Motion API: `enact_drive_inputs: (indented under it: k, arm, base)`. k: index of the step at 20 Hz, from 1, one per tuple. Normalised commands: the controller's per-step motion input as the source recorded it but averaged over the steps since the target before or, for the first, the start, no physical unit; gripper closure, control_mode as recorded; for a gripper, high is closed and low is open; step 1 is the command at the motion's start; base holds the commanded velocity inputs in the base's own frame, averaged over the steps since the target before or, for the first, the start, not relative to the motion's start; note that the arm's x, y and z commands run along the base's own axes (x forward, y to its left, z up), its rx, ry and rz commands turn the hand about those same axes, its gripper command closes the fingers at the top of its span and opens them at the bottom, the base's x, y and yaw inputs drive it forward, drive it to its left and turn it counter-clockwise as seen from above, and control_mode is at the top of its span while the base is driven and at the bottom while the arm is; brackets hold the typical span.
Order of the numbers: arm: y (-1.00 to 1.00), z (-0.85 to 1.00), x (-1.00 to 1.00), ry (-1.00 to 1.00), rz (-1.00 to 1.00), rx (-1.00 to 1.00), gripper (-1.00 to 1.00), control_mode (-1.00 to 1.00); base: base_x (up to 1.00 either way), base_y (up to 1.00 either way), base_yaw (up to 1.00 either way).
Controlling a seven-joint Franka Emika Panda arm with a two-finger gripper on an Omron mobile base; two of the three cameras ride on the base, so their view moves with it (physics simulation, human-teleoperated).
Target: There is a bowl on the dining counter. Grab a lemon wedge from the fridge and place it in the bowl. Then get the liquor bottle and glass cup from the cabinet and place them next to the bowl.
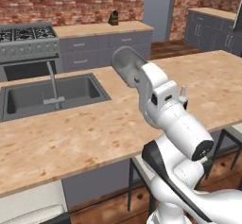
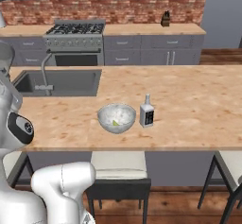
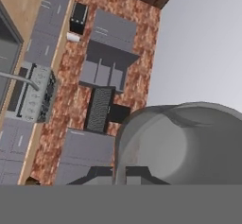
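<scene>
- The glass cup (image 1: pixel 126 66) rides in the jaws, clenched on its rim, high over the counter (image 2: pixel 198 100); a loose pinch could drop it.
- The bowl (image 2: pixel 116 118) holds the lemon wedge (image 2: pixel 115 122), with the liquor bottle (image 2: pixel 147 111) just beside it.
- Lowering carelessly risks toppling the bottle or striking the bowl.

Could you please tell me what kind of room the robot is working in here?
A home kitchen, rendered: a gas stove against a brick wall, a sink set in a wooden counter, and stools tucked beneath it.
</scene>
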Motion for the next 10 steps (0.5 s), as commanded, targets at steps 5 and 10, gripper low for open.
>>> enact_drive_inputs:
  k: [5,10]
  arm:
    - [-0.01,0.0,0.96,0.48,0.0,0.04,1.0,-1.0]
    - [-0.02,-0.01,0.81,0.56,0.0,0.01,1.0,-1.0]
  base:
    - [0.0,0.0,0.0]
    - [0.0,0.0,0.0]
